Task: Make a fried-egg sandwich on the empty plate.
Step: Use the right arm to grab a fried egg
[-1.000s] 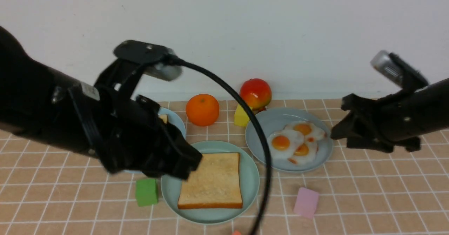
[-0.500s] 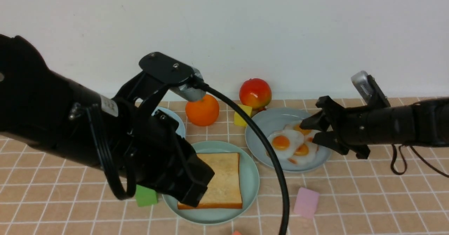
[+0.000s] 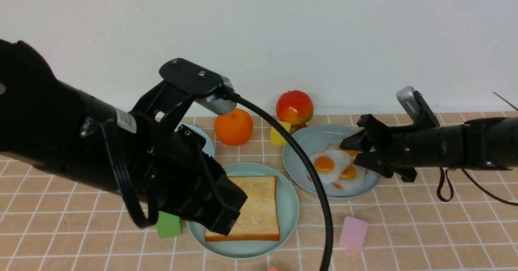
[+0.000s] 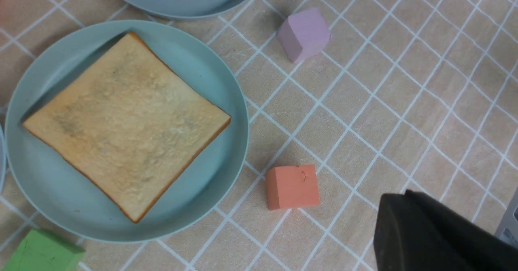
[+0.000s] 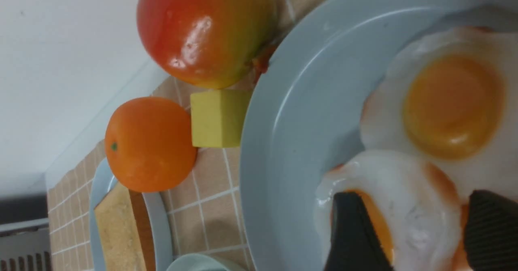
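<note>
One toasted bread slice (image 3: 257,208) lies flat on the mint-green plate (image 3: 289,206); both also show in the left wrist view (image 4: 125,123), (image 4: 226,73). No stacked sandwich is in view. The fried egg (image 3: 325,166) lies front-left among three eggs on the grey-blue plate (image 3: 307,145). My right gripper (image 3: 351,153) is open just above it, and its fingers (image 5: 352,230) straddle the egg (image 5: 417,206). My left gripper (image 3: 228,210) hangs high over bare table in front of the toast. Only one dark finger (image 4: 425,230) shows, empty.
A sky-blue plate (image 3: 205,141) behind my left arm holds another toast slice (image 5: 117,230). An orange (image 3: 233,126), an apple (image 3: 294,107) and a yellow cube (image 3: 279,135) stand at the back. A green cube (image 3: 168,225), a pink cube (image 3: 353,233) and an orange-red cube (image 4: 292,187) lie near the mint-green plate.
My right arm has reached left and down until its open gripper is over the eggs. My left arm shifted right and forward, in front of the toast's left side, then held still.
</note>
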Controlling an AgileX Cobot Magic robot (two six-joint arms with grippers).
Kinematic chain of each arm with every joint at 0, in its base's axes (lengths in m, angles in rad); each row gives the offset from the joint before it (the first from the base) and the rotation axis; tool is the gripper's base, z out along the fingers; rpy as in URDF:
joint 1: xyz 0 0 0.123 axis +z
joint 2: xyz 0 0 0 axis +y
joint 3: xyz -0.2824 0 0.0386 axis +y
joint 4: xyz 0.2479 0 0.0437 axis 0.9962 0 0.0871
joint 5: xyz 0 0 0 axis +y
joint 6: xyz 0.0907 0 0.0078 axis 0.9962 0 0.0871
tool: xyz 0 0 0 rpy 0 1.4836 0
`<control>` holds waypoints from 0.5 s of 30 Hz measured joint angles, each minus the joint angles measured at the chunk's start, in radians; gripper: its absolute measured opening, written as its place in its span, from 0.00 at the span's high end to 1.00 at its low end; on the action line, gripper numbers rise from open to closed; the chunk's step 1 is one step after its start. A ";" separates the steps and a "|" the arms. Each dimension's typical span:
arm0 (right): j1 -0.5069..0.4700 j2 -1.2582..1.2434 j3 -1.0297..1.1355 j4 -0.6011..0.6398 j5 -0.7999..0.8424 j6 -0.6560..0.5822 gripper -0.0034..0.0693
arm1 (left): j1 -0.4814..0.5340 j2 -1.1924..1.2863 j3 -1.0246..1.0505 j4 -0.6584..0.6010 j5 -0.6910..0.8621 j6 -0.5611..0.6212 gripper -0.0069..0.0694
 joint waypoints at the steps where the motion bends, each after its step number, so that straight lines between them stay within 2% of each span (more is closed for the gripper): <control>1: 0.000 0.005 -0.001 0.000 0.002 0.000 0.42 | 0.000 0.000 0.000 0.000 -0.001 0.000 0.93; 9: 0.000 0.030 -0.007 0.010 0.020 0.000 0.44 | 0.000 0.000 0.000 0.001 -0.002 -0.001 0.93; 13: 0.000 0.040 -0.007 0.019 0.030 0.000 0.50 | 0.000 0.000 0.000 0.007 -0.002 -0.001 0.93; 15: 0.000 0.041 -0.007 0.019 0.029 0.000 0.56 | 0.000 0.000 0.000 0.012 -0.002 -0.002 0.93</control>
